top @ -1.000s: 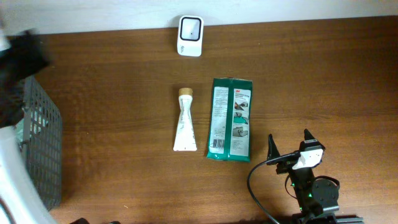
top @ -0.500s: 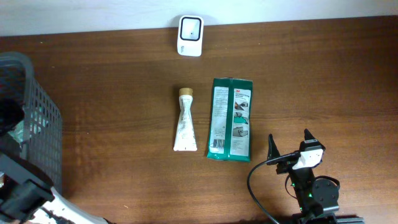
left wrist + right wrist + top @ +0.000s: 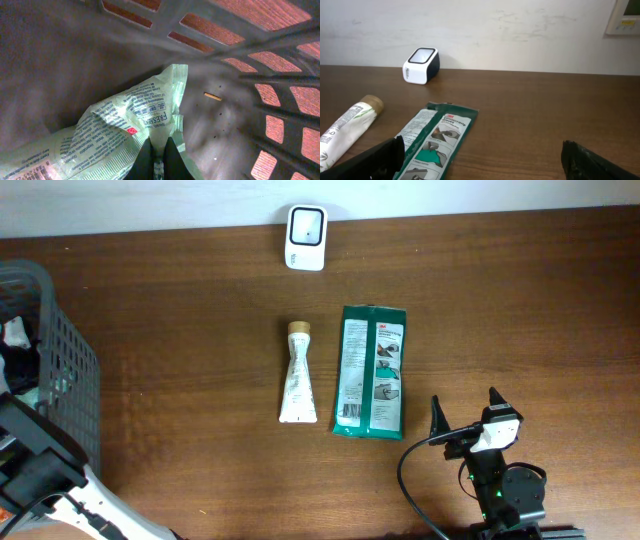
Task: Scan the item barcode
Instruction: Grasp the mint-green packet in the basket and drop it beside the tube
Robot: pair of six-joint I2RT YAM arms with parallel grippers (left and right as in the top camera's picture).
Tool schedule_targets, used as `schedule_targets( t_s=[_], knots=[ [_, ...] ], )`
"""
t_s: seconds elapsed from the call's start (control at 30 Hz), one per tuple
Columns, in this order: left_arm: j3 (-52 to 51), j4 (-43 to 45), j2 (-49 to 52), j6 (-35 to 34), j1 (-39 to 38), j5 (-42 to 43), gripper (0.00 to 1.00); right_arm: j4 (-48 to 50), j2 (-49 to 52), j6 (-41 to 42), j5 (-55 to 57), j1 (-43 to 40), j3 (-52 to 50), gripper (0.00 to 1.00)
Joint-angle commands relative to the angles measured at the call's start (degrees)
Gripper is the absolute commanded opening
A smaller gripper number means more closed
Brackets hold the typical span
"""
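Note:
In the left wrist view, my left gripper [image 3: 158,159] is down inside the grey basket [image 3: 280,75], shut on the edge of a pale green printed packet [image 3: 120,125] that lies on the basket floor. A barcode scanner [image 3: 305,237], white with a dark window, stands at the table's back edge and is also in the right wrist view as the scanner [image 3: 421,65]. My right gripper [image 3: 468,420] rests open at the front right, the right gripper [image 3: 482,160] holding nothing.
A cream tube [image 3: 297,375] and a dark green flat pack [image 3: 371,370] lie side by side mid-table. The basket [image 3: 60,380] fills the left edge, with the left arm [image 3: 45,480] reaching in. A small brown stick [image 3: 212,96] lies on the basket floor.
The left arm has swung from the basket's far corner toward the front left. Its gripper has gone from open to shut on the packet. The right arm has not moved.

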Motion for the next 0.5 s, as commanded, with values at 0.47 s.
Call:
schedule_targets(
  t_s=[0.47],
  knots=[
    [35.71, -33.79, -25.73, -13.16, -28.26, -2.86, 0.00, -0.28, -0.37, 0.57, 0.09, 0.24, -0.31, 0.98]
  ],
)
